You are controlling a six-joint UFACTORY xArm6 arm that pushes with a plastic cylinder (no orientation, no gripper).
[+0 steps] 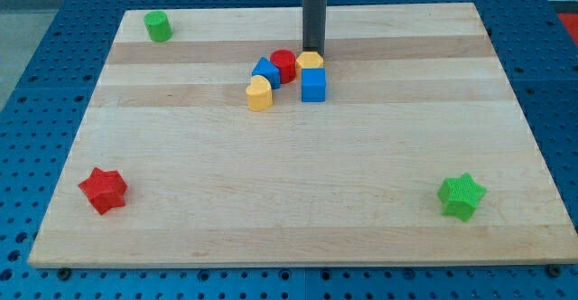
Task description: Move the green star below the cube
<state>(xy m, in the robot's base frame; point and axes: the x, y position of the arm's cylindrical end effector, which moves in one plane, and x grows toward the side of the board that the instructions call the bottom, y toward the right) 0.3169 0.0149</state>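
Observation:
The green star lies near the board's bottom right corner. The blue cube stands in a cluster at the upper middle, far up and left of the star. My tip comes down from the view's top and ends just above a yellow block, which sits against the cube's top side. My tip is far from the green star.
A red cylinder, a second blue block and a yellow heart-shaped block crowd the cube's left. A green cylinder sits at the top left. A red star lies at the bottom left. The wooden board has edges all round.

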